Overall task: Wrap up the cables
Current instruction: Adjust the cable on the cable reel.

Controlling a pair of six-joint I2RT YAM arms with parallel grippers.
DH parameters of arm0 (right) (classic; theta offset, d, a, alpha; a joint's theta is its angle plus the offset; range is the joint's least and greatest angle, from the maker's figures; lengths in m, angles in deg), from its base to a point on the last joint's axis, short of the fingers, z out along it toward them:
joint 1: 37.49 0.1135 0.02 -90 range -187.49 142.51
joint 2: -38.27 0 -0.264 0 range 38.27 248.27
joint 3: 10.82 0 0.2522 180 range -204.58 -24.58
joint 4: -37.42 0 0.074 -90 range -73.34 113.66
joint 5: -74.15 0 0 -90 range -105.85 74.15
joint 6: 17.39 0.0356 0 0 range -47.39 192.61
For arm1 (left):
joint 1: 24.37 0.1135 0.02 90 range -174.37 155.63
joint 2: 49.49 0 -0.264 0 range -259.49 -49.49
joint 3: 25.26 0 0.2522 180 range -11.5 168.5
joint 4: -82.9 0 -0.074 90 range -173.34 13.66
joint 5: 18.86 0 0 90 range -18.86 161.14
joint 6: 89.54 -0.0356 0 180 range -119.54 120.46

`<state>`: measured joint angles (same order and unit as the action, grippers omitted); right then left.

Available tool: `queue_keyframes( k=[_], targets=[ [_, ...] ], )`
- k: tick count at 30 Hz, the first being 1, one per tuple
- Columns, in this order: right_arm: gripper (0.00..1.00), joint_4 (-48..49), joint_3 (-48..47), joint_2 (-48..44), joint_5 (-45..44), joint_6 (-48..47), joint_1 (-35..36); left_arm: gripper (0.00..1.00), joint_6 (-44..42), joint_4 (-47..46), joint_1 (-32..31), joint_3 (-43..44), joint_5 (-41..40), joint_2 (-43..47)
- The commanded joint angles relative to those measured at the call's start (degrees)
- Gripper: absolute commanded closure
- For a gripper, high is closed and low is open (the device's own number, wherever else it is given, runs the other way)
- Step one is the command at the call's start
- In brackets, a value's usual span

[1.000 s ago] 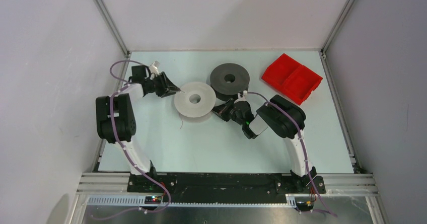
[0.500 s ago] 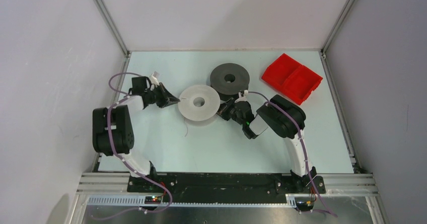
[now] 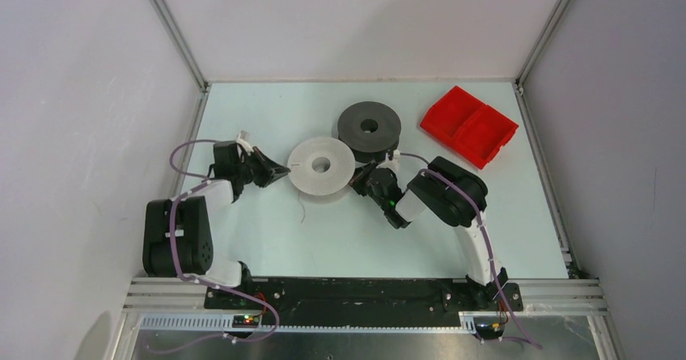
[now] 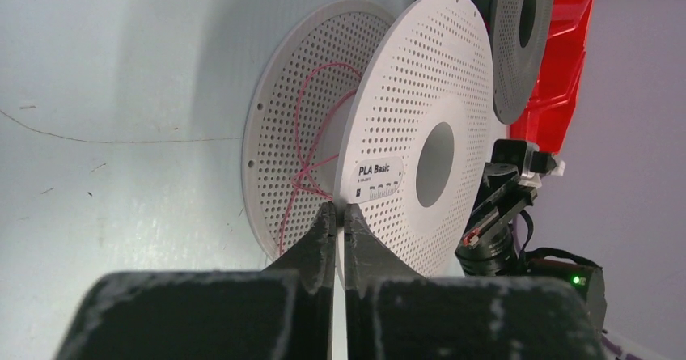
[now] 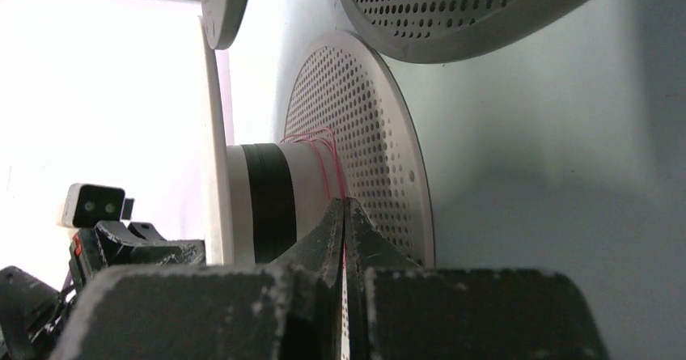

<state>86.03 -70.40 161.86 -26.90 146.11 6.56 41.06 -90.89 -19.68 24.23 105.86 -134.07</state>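
The white spool (image 3: 321, 166) lies flat mid-table with the dark grey spool (image 3: 369, 127) just behind it. My left gripper (image 3: 283, 171) sits at its left rim, shut on the edge of the upper perforated flange (image 4: 421, 133). My right gripper (image 3: 357, 184) is at the spool's right side, reaching between the flanges. It is shut on the thin pink cable (image 5: 330, 166), which runs up from the fingertips to the hub. Loose pink loops of cable (image 4: 299, 133) lie against the hub and lower flange. A thin strand (image 3: 302, 209) trails onto the table.
A red two-compartment tray (image 3: 469, 125) stands at the back right. The dark grey spool (image 5: 453, 12) nearly touches the white one, close to my right gripper. Enclosure walls and metal posts bound the pale table (image 3: 364, 239).
My left gripper has shut on the white spool's rim and come nearer along the left side. The white spool has shifted slightly right. The right gripper stays shut at the spool.
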Motion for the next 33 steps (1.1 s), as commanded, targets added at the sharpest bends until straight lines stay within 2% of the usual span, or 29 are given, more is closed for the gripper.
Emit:
queue_keyframes(
  k=[1,33],
  targets=[
    [1.0,-3.7,-0.6,-0.6,-7.6,1.5,2.3,0.99,3.5,-2.1,-1.6,-2.8,-2.1,1.0],
    [1.0,-6.3,-7.0,2.8,-11.3,12.3,8.1,0.99,10.9,-8.3,-6.5,-6.7,-4.5,0.9]
  ],
)
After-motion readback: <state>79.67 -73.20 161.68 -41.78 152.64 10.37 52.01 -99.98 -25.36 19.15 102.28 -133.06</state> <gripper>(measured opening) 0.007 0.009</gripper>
